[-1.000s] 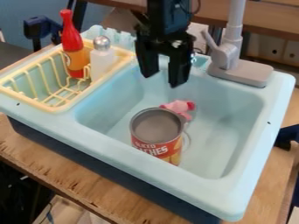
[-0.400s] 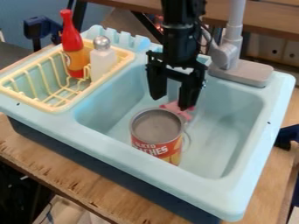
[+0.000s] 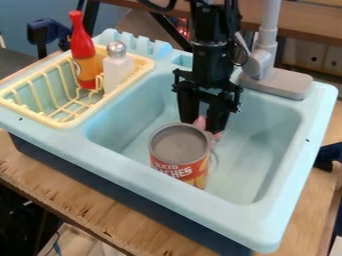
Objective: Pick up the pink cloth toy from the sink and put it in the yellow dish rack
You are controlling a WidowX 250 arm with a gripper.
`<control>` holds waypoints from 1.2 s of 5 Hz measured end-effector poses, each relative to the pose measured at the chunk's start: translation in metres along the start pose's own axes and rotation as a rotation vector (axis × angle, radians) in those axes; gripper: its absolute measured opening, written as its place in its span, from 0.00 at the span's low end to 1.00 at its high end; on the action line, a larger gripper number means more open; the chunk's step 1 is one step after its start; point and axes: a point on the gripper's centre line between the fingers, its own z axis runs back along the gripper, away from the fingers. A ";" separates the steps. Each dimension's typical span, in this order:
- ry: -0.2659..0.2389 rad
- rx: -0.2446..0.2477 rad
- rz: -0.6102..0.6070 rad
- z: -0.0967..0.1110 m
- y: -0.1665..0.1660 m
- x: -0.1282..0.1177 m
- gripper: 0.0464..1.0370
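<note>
The black gripper hangs from the top edge of the frame, right of centre, and its fingertips point down into the basin of a light blue toy sink. Its two fingers are spread, with a clear gap between them, one on the left and the other a little lower on the right. The small pink object lies in the basin near the centre of the frame, partly hidden by the gripper; pink shows in the gap between the fingers and again beside the right one. Whether the fingers touch it cannot be told. Just in front of it, a little below the frame's centre, the can stands upright in the basin, with a grey top and a red and orange label. A round drain ring shows partly, just to the right of the can. In the upper left of the frame, a pale yellow dish rack is set into the sink's side and holds a red bottle with an orange label and, to its right, a white shaker with a silvery cap. A grey faucet rises from the sink's back rim at the upper right. The sink rests on a wooden table, whose surface shows along the lower left and at the right.
</note>
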 end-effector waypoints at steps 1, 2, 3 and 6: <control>-0.010 -0.006 0.006 0.000 0.000 0.001 0.47; -0.012 0.006 0.009 0.000 0.001 -0.002 0.39; -0.023 0.028 0.013 0.010 0.003 -0.006 0.30; -0.091 0.126 -0.058 0.080 0.008 -0.039 0.23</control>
